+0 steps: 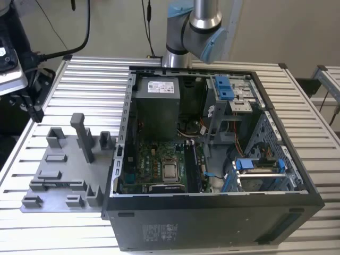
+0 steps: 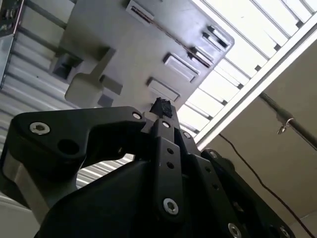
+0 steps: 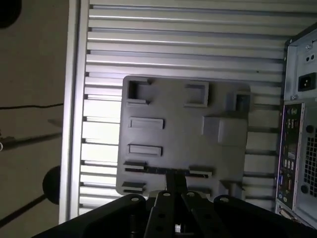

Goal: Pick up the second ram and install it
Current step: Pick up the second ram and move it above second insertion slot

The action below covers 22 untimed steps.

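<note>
The second ram is a thin dark stick standing on edge between two light-grey holder blocks on the grey holder plate. The second wrist view shows it as a dark line. In the exterior view it lies near the plate's front edge. My gripper hangs well above the plate, its black fingertips together with nothing between them, and in the first wrist view they overlap the ram's middle. In the second wrist view the gripper sits over the plate's edge.
An open computer case stands on the ribbed metal table, to the exterior view's right of the plate. Its motherboard and black slots face up. The plate carries a tall grey post. The arm's grey column rises behind the case.
</note>
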{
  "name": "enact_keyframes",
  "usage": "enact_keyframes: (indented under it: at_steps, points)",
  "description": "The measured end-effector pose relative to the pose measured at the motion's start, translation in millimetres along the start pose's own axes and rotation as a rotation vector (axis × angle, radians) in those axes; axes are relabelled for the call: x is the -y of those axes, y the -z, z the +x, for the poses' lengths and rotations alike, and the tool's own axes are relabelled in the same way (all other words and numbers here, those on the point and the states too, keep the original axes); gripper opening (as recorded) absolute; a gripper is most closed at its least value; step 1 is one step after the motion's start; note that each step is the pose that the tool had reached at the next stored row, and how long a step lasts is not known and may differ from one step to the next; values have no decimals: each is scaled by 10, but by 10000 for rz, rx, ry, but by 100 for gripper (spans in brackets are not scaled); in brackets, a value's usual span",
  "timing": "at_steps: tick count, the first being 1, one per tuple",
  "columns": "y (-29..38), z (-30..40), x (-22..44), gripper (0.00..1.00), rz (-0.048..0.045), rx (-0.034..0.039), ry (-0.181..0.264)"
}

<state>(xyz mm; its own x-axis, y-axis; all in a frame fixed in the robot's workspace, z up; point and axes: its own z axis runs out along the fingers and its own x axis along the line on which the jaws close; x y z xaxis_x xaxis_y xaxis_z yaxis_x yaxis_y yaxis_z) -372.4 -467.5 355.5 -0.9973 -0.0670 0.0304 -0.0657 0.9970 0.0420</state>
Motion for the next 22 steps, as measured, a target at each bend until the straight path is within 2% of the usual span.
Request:
enact_keyframes:
  at_steps: [13,22]
  points:
    - [0,11,-1,11,136,-97,2146]
    - [0,16,-1,11,312,-182,3760]
